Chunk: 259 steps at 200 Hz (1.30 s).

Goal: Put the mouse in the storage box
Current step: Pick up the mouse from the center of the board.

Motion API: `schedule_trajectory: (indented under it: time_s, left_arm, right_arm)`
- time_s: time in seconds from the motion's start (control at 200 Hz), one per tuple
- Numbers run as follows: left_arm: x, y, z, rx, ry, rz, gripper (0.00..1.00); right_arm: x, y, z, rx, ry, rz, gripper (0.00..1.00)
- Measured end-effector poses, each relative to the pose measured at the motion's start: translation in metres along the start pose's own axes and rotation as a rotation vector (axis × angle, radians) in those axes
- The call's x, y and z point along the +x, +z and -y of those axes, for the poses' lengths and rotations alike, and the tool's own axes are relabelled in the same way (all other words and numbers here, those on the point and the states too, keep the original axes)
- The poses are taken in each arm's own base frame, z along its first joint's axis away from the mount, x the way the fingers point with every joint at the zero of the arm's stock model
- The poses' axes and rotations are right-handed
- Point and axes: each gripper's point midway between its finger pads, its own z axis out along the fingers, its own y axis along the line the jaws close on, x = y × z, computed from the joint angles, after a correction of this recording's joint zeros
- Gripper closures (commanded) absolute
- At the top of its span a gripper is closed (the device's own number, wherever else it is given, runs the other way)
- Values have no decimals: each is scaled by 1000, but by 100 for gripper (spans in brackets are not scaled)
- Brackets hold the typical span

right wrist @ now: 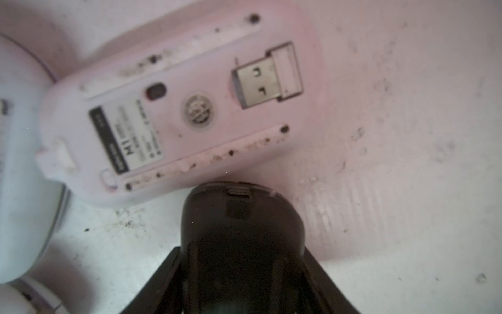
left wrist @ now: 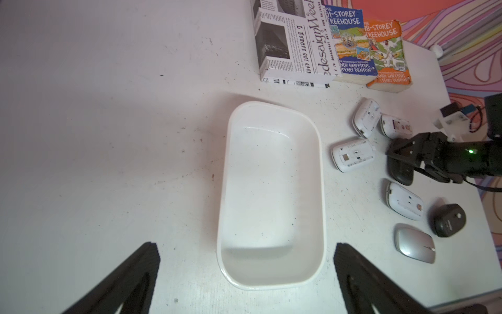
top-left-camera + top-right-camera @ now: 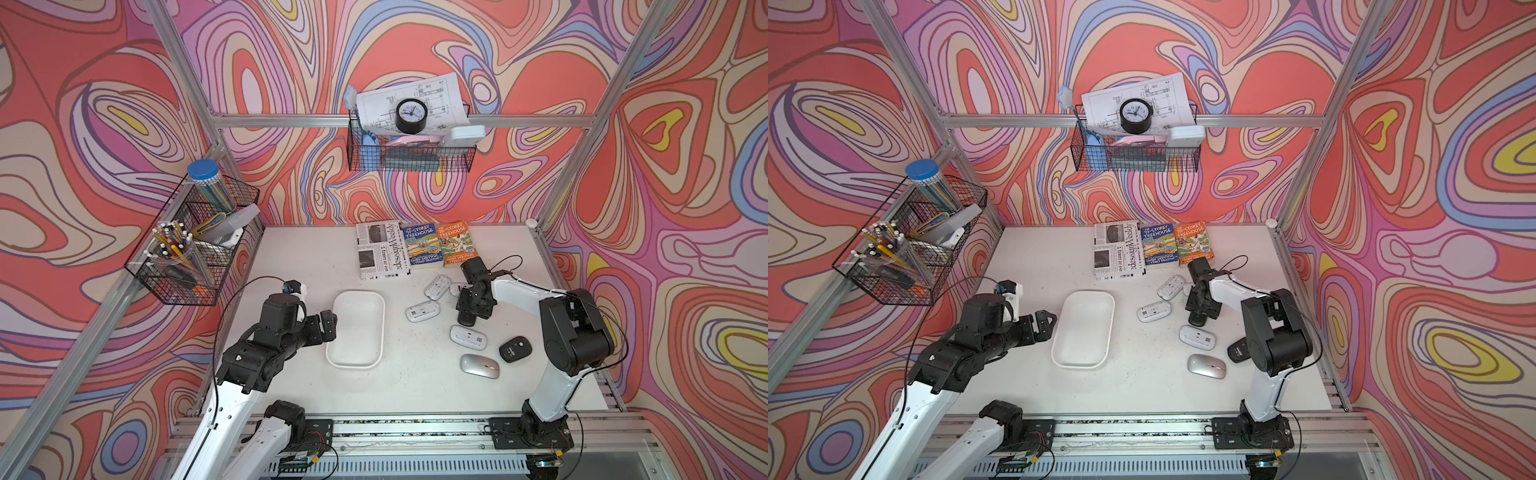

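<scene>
A black mouse sits between the fingers of my right gripper, which is shut on its sides. In both top views this mouse pokes out below the right gripper, low over the table among the other mice. Whether it is off the table I cannot tell. The storage box is a white tub lying empty at mid-table, left of the mice. My left gripper hangs open at the near left end of the box, holding nothing.
Several more mice lie right of the box: white ones belly up, another black one and a silver one. A belly-up white mouse lies right against the held one. Books line the back edge.
</scene>
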Motion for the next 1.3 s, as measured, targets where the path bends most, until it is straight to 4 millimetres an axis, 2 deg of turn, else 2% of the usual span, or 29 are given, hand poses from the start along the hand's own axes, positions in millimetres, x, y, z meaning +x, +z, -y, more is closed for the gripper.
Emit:
schedule_trajectory:
  time_s: [0.115,0.32,0.411,0.491,0.586,0.761,0.881,0.961,1.137,1.297]
  left_arm:
    - [4,2,18,99,-1,-39,1]
    - [5,9,52,267,-1,-128,4]
    - [6,16,66,343,-6,-183,6]
    - [6,20,78,399,-6,-221,6]
    - [7,19,96,465,15,-252,6]
    - [8,14,141,595,94,-291,7]
    - [21,14,173,660,169,-340,8]
    - [31,18,187,677,203,-376,9]
    - [42,35,199,657,236,-411,14]
    - [40,52,207,626,247,-416,18]
  right_arm:
    - [-2,-17,-8,-83,-44,58,48]
    - [-22,-69,-36,-298,-107,260,48]
    - [-22,-86,-50,-402,-151,338,48]
    - [-12,-100,-66,-499,-223,403,49]
    - [11,-117,-89,-617,-361,478,48]
    - [54,-145,-125,-806,-613,601,47]
    - [71,-156,-133,-882,-722,671,47]
    - [80,-164,-139,-921,-780,703,47]
    - [86,-177,-147,-973,-849,750,48]
    - [92,-180,-151,-993,-885,755,48]
